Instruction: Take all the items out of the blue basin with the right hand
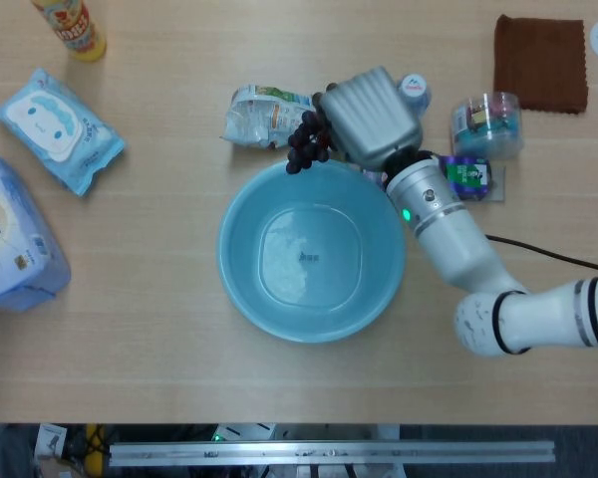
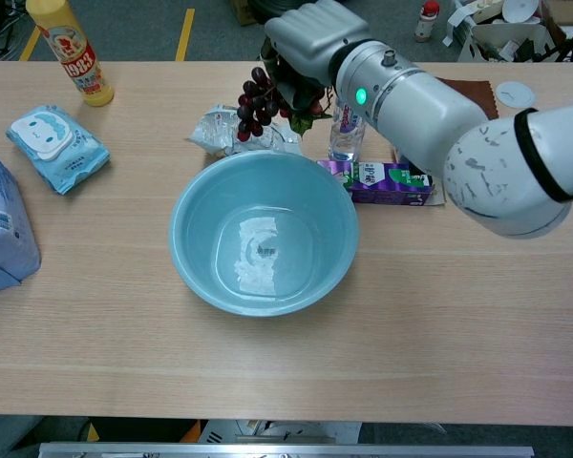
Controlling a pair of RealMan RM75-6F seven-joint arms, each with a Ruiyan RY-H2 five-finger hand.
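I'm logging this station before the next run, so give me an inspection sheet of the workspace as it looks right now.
Surface: wooden table, no spills seen.
Job's things: blue basin holds nothing; grape bunch hangs in the air beyond its far rim.
Clutter: snack bag, water bottle, purple carton, clear tub, brown cloth, yellow bottle, wipes packs.
Hands: right hand grips the grapes; left not in view.
Cables: black cable by the right arm.
Surroundings: floor clutter beyond the table.
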